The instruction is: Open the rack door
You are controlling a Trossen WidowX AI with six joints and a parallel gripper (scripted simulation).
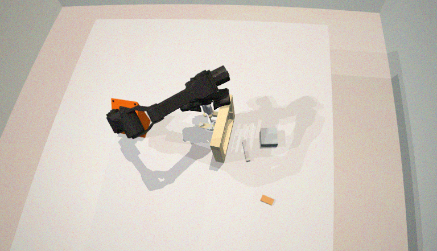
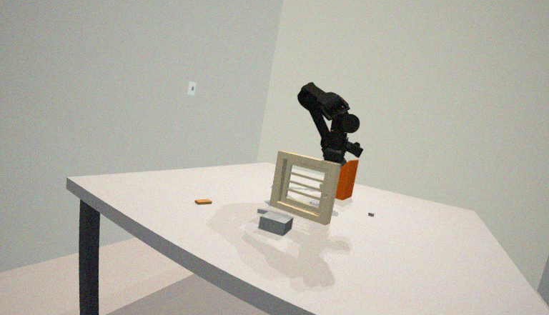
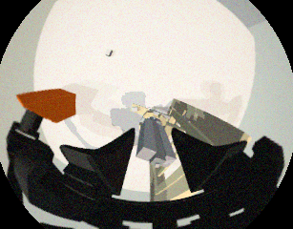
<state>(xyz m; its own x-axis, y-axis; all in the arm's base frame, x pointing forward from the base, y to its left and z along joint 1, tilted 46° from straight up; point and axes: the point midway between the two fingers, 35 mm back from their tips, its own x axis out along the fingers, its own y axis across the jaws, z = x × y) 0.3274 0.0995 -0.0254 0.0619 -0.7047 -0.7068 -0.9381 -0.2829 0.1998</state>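
Observation:
The beige rack frame (image 1: 217,129) (image 2: 331,192) (image 3: 208,126) stands upright beside the arm. The door's slats (image 2: 306,184) show through the frame's window in the exterior view. The door's angle to the frame is not clear. The grey two-part handle (image 1: 206,110) (image 3: 156,139) stands upright on the arm's side of the frame. My gripper (image 1: 207,103) (image 2: 344,151) (image 3: 153,130) is open around it from above. In the wrist view, a gap shows on the left side of the handle, while its right side is close to the other finger. The frame hides the handle in the exterior view.
Beyond the frame, a grey block (image 1: 268,135) (image 2: 276,221) and a thin grey bar (image 1: 246,150) lie on the table. A small orange slab (image 1: 267,200) (image 2: 203,201) lies farther off. A tiny dark piece (image 2: 371,214) (image 3: 109,52) lies apart. An orange plate (image 1: 125,102) (image 3: 52,105) is at the arm's base.

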